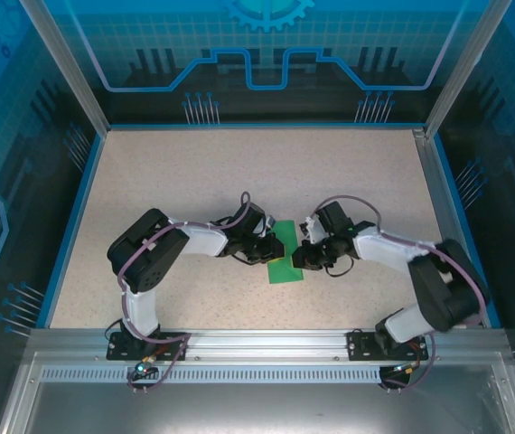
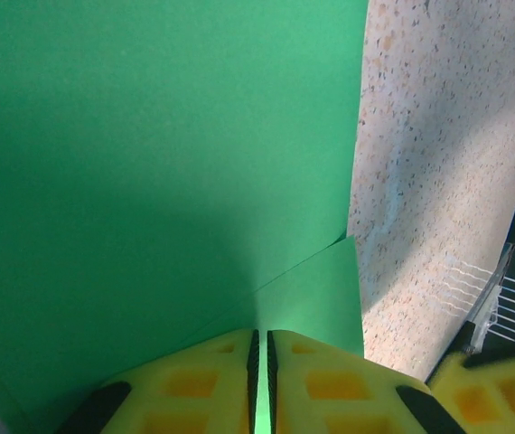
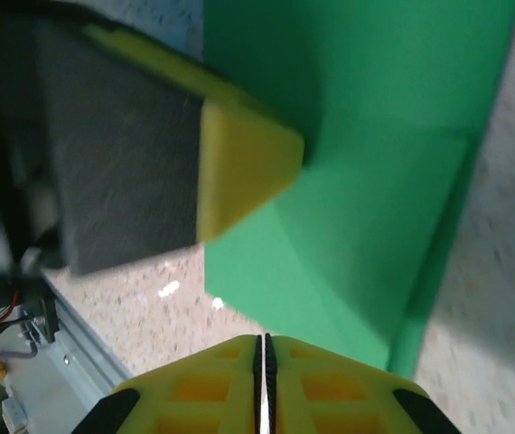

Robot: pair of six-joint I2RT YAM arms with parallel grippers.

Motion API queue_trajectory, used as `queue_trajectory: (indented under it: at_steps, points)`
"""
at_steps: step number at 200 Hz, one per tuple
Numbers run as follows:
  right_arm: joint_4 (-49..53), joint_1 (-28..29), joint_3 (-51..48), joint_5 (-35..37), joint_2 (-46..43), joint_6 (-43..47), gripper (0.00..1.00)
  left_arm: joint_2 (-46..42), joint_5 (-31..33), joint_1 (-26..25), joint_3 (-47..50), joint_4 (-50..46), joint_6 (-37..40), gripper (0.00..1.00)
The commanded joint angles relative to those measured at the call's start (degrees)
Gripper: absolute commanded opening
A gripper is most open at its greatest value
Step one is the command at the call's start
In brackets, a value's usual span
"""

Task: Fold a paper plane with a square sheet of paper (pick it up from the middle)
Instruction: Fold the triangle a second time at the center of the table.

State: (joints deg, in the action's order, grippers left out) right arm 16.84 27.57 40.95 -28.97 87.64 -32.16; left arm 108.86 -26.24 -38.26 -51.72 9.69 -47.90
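Top view: your left gripper (image 1: 271, 251) and right gripper (image 1: 303, 256) meet over the green sheet of paper (image 1: 285, 271) at mid-frame. On the left wrist, the yellow fingers (image 2: 194, 389) are all but closed on a sliver of the sheet (a folded flap lies just ahead). On the right wrist, the jaws are almost together at the sheet's lower edge; whether they grip it, you cannot tell.

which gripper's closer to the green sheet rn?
Left, narrowly. The left gripper sits over the sheet, with paper all around its tip; the right gripper is at the sheet's edge, partly over the table.
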Motion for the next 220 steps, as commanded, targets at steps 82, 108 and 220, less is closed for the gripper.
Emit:
queue_trajectory:
  at_steps: [82,108,220]
  points:
    - [-3.47,-1.09,-7.1,1.36,6.94,0.57,0.1,-2.21,2.23,-0.24,-1.87,-8.2,2.8,0.25]
    - [-4.79,-1.12,-7.65,1.2,6.59,-0.35,0.11,-5.71,1.25,-0.36,-2.36,-8.52,2.46,0.26]
    - [-6.04,-0.95,-7.9,1.68,8.16,-1.06,0.1,0.81,1.7,-3.7,1.45,-0.62,-4.52,0.13]
